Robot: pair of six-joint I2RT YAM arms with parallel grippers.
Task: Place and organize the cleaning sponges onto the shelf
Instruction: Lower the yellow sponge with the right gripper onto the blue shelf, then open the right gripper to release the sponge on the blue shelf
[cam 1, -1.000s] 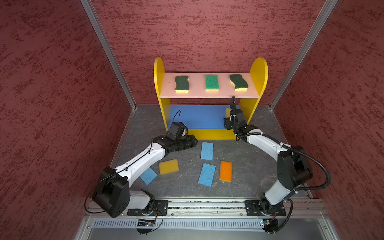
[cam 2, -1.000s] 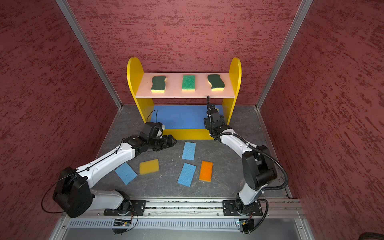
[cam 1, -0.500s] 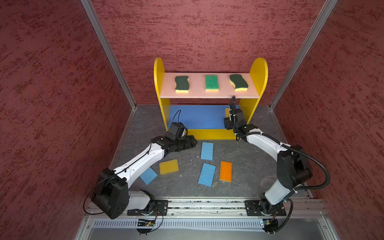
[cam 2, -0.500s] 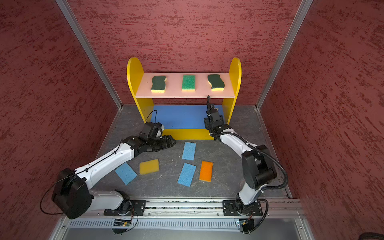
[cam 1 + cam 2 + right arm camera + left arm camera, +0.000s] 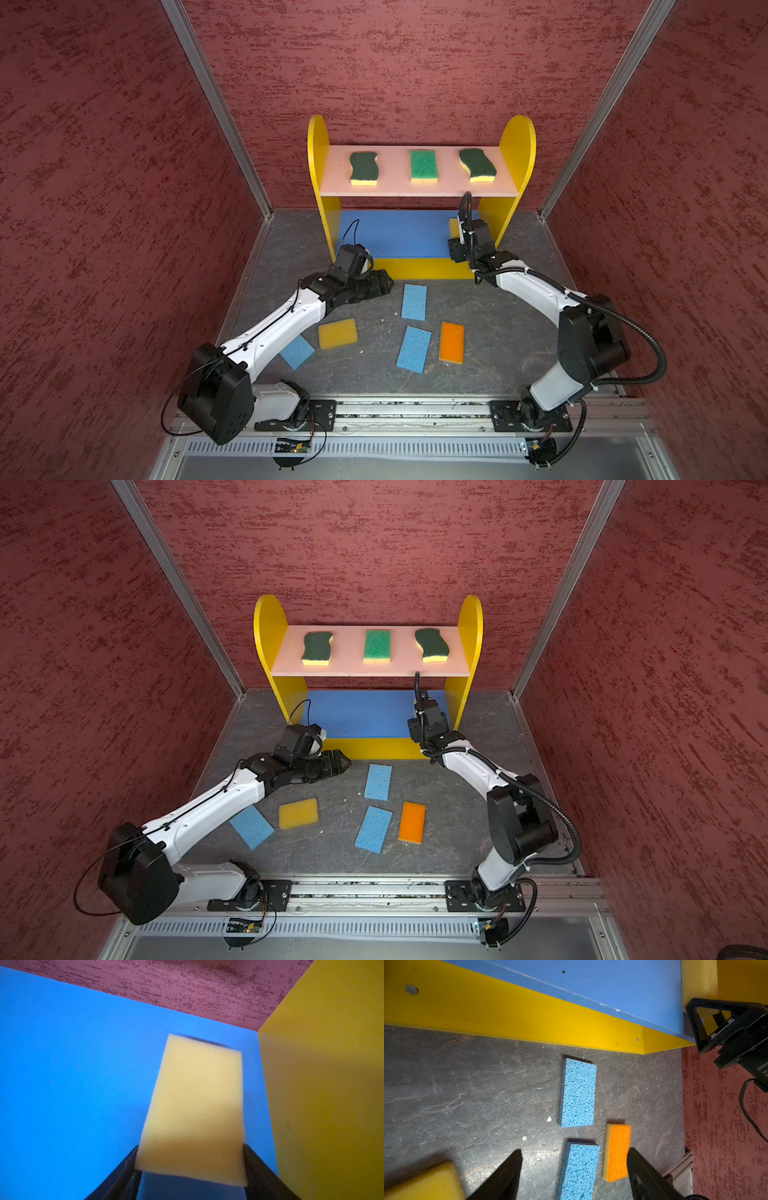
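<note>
The shelf (image 5: 395,185) stands at the back, and its pink top board carries two dark-green wavy sponges (image 5: 363,166) (image 5: 477,164) and a bright green one (image 5: 423,165). My right gripper (image 5: 190,1147) is opening around a yellow sponge (image 5: 197,1095) over the blue middle board (image 5: 72,1064), close to the right side panel (image 5: 322,1084). On the floor lie three blue sponges (image 5: 414,301) (image 5: 414,348) (image 5: 297,351), an orange one (image 5: 451,341) and a yellow one (image 5: 337,333). My left gripper (image 5: 386,282) hovers open and empty above the floor in front of the shelf.
Red textured walls close in the cell on three sides. A metal rail (image 5: 415,411) with both arm bases runs along the front edge. The left forearm (image 5: 286,320) hangs over part of the leftmost blue sponge.
</note>
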